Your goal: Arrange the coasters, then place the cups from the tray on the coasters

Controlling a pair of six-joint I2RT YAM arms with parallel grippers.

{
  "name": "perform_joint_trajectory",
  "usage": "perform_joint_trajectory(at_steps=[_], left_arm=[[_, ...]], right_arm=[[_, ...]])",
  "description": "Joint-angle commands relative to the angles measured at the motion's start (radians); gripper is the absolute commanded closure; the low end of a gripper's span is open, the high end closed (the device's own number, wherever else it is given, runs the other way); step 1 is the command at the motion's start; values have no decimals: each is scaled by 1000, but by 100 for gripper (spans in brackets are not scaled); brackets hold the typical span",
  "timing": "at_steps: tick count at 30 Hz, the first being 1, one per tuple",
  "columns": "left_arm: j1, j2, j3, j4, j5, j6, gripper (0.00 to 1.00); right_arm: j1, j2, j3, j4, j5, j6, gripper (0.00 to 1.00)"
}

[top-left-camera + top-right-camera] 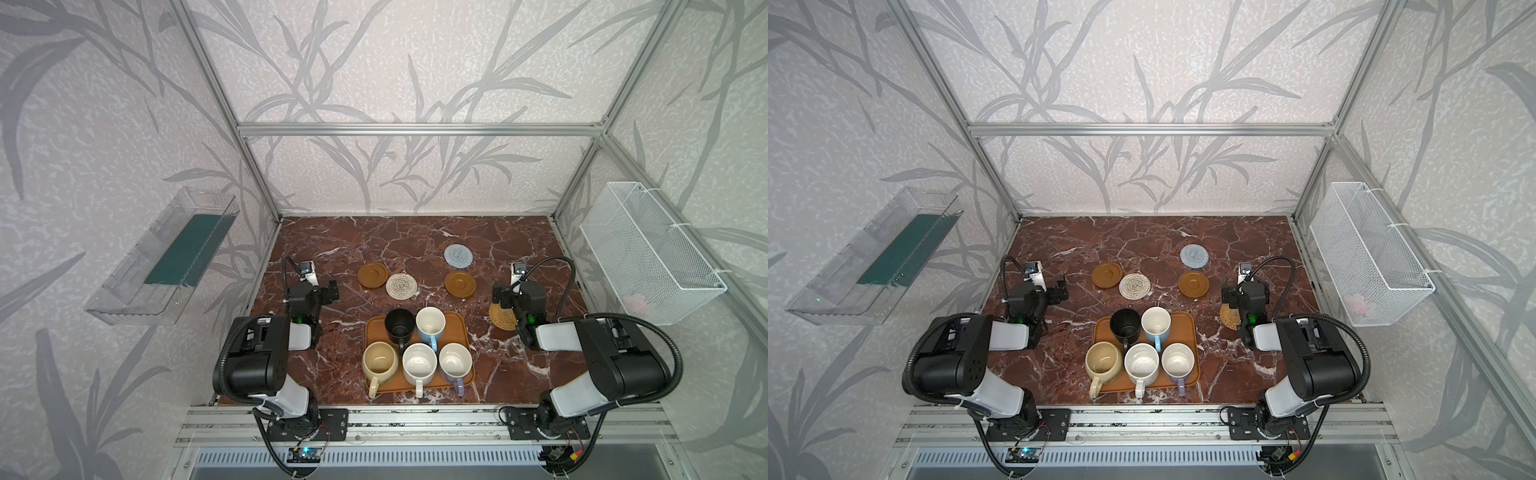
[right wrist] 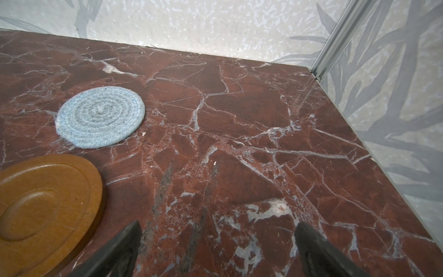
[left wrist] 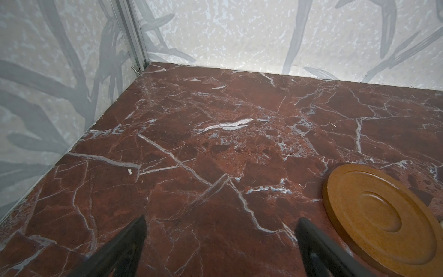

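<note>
Several cups stand on the orange-brown tray [image 1: 462, 322]: black [image 1: 400, 326], light blue [image 1: 431, 326], cream-yellow [image 1: 379, 361], speckled white [image 1: 419, 364] and lavender [image 1: 455, 361]. Behind the tray lie the coasters: a brown one [image 1: 372, 274] touching a woven cream one [image 1: 401, 286], a grey-blue one [image 1: 458, 255], a second brown one [image 1: 459, 284], and a tan rattan one [image 1: 501, 316] partly under the right arm. My left gripper [image 1: 332, 290] [image 3: 221, 230] hangs open and empty beside the brown coaster [image 3: 383, 220]. My right gripper [image 1: 500, 293] [image 2: 217, 232] is open and empty near the brown [image 2: 45, 208] and grey-blue [image 2: 100, 117] coasters.
A red marble tabletop [image 1: 332, 245] is fenced by an aluminium frame and wallpapered walls. A clear plastic bin [image 1: 162, 257] hangs on the left wall and a white wire basket [image 1: 648, 253] on the right. Bare marble stretches along the back.
</note>
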Motion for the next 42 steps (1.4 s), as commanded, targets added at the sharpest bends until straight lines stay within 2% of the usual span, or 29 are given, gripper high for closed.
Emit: perform_joint_trajectory(at_steps=[1,39,42], left_arm=[[-4,1,16,3,-6,18,1],[-4,0,12,9,-17,11,1],[-3,-3,-20,74,-29,3,1]], right_arm=[[0,-7,22,21,-4,-7,1],[1,-7,21,23,-5,-7,1],[1,-16,20,27,-8,-6,1]])
